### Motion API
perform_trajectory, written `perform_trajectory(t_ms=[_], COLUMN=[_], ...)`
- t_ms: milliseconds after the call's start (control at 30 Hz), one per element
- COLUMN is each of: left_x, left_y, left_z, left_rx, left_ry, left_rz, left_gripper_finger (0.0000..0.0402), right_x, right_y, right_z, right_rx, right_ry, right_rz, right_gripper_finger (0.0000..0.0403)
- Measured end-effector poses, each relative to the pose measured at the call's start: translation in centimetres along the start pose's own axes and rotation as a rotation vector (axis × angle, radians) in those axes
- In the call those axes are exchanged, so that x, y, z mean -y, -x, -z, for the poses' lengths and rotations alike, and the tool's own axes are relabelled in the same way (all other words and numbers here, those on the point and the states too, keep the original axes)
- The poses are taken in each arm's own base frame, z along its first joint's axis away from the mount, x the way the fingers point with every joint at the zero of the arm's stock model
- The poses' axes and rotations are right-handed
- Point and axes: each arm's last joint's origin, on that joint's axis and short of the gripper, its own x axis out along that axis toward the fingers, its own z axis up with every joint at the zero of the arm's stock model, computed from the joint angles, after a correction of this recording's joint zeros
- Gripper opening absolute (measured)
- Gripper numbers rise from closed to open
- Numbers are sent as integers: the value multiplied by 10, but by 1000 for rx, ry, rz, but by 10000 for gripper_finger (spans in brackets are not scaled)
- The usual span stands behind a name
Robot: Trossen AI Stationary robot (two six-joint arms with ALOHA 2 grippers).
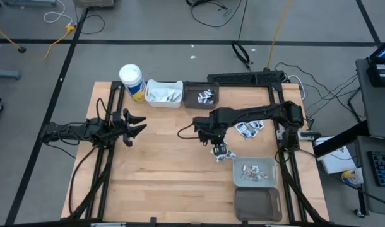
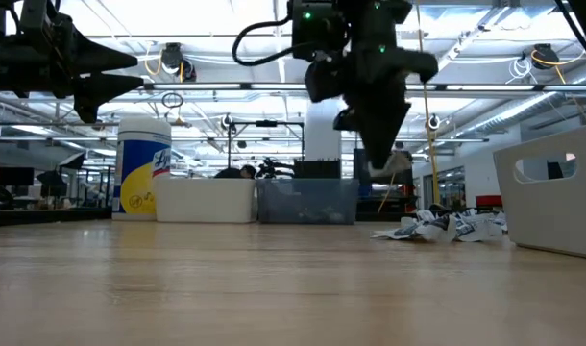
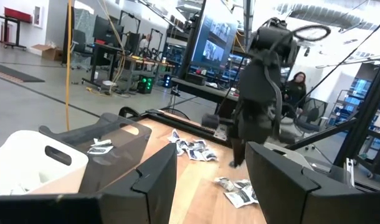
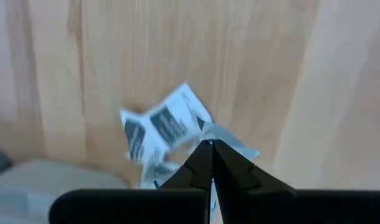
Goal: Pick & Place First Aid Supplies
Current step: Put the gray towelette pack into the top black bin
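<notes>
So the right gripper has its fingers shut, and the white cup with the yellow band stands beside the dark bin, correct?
Not quite. The right gripper is shut, but the high view shows the cup beside the white bin; the dark bin comes after that.

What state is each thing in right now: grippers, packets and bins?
Right gripper: shut on a packet, lifted off the table.
Left gripper: open, empty, waiting at the left.
Loose packets: piled on the table.
White bin: holds packets.
Dark bin: holds a few.
Grey bin: holds a few.
Brown bin: looks empty.
</notes>
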Motion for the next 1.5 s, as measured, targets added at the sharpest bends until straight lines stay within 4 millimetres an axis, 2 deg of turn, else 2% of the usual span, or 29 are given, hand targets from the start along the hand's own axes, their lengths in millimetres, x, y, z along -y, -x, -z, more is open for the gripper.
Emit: perform_trajectory(t_ms=[433,533,633,833,967,1233,1400,1500], left_x=[0,0,0,0,0,0,0,0], left_y=[0,0,0,0,0,0,0,0], left_z=[0,0,0,0,0,0,0,0], left_rx=[0,0,0,0,0,0,-1,0], left_ry=[0,0,0,0,0,0,0,0], left_rz=[0,0,0,0,0,0,0,0], left_gripper_finger=[196,196,196,196,196,196,196,196], right_x=[7,5,11,51,86,155,184,193], right_y=[66,75,76,66,59,56,53,52], right_z=[-2,-3,-5,-4,-2,8,16,22], right_rx=[0,17,44,38,34,88,124,114], right_ry=[1,10,33,13,4,-39,-72,-78], right_rz=[4,8,15,55,136,314,354,354], right_gripper_finger=[0,0,0,0,0,0,0,0])
